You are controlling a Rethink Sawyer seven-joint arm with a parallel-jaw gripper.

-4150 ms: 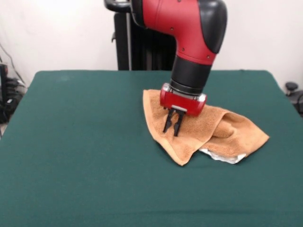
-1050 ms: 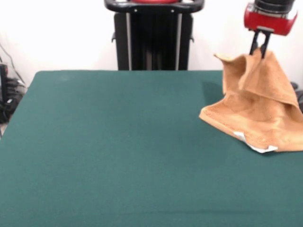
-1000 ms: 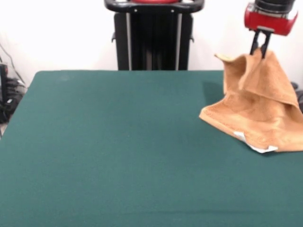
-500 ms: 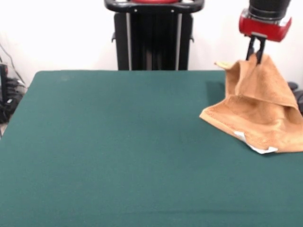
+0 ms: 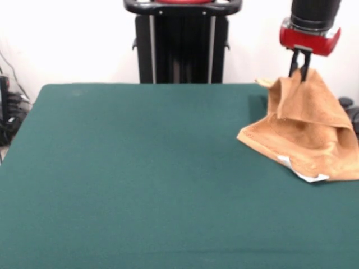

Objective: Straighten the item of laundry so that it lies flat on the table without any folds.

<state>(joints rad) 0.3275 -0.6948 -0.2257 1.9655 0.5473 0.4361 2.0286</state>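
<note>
The item of laundry [image 5: 305, 131], an orange-tan terry towel, sits at the right side of the green table [image 5: 140, 168]. One part of it is pulled up into a peak, and the rest lies bunched and folded on the table, reaching the picture's right edge. A white patch shows under its near edge. My gripper [image 5: 298, 73] hangs above the peak, shut on the towel's top, with the red wrist above it.
The black pedestal [image 5: 182, 42] stands behind the table's far edge. Dark cables and gear [image 5: 8, 112] lie off the table's left side. A dark object [image 5: 348, 106] sits beyond the right edge.
The gripper has carried the towel from the table's middle to its right side and lifted one part. Over the last second it has shifted a little left and lower, still holding the peak.
</note>
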